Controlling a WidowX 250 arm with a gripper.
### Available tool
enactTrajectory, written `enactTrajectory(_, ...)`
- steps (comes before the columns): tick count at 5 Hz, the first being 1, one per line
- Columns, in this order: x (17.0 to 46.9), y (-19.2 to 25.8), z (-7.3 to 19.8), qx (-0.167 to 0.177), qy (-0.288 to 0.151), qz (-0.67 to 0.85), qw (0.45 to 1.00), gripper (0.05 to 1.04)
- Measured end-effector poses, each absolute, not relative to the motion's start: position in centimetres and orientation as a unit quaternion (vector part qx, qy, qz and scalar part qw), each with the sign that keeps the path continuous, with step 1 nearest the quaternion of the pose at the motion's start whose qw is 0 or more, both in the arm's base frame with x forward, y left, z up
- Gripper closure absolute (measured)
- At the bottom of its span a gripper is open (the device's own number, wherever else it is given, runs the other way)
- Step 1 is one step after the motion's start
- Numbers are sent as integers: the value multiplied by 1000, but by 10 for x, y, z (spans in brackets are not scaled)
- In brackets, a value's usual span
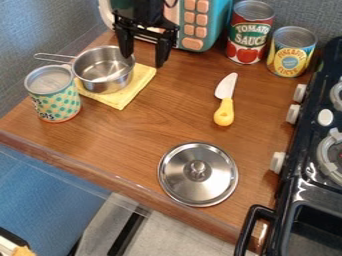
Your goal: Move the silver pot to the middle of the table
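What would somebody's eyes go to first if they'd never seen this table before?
Probably the big shiny lid with a knob in its middle, lying near the table's front edge. Next might come the silver pot on a yellow cloth at the upper left, with the black gripper beside it, its two fingers spread apart.
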State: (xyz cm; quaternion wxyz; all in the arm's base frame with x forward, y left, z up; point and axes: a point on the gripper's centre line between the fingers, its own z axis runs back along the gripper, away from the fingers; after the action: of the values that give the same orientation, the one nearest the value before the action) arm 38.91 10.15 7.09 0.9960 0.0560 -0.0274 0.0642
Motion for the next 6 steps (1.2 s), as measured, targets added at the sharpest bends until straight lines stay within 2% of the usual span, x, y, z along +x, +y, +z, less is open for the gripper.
enactTrajectory(1,387,104,69,61,-21,72,995,83)
enactTrajectory(2,381,112,58,62,-1,92,994,83)
enactTrajectory(3,378,117,38,58,29,102,993,128)
enactTrajectory(4,380,117,38,57,30,107,992,384)
enactTrajectory(5,381,116,37,51,27,102,993,691)
enactTrajectory(6,380,118,34,47,24,107,993,912)
